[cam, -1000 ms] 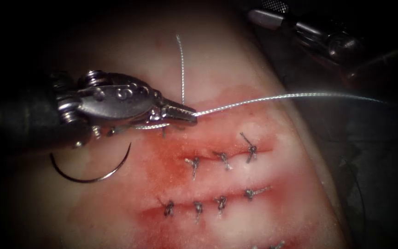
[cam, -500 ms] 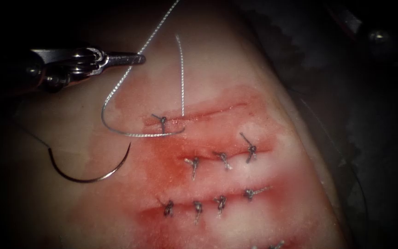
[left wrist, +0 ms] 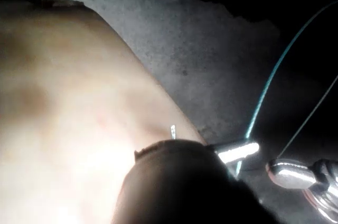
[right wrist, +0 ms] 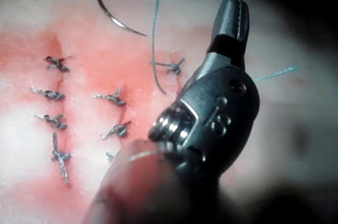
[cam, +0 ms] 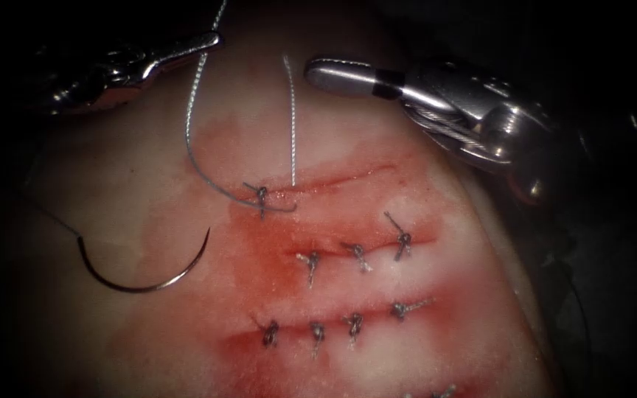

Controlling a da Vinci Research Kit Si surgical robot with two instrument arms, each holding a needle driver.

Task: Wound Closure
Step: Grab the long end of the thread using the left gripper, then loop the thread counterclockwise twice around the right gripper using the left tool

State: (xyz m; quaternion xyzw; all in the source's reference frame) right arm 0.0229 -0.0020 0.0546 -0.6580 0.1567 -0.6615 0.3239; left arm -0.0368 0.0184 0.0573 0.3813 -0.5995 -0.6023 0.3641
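In the endoscope view we see the left tool (cam: 211,40) above the tissue (cam: 134,177), its jaws pinched on the thread (cam: 189,121), which curves down to a knot (cam: 261,195) at the left end of the top cut (cam: 333,179). The needle (cam: 145,276) lies loose on the tissue, left of the cuts, held by neither tool. The right tool (cam: 318,71) hovers with its jaws pressed together, holding nothing.

In the left wrist view we see the left tool (left wrist: 248,150) gripping the thread (left wrist: 269,86), the right tool (left wrist: 280,171) near it.

In the right wrist view we see the right tool (right wrist: 232,15) closed and empty above the stitched cuts, with the needle (right wrist: 108,10) lying beyond it.
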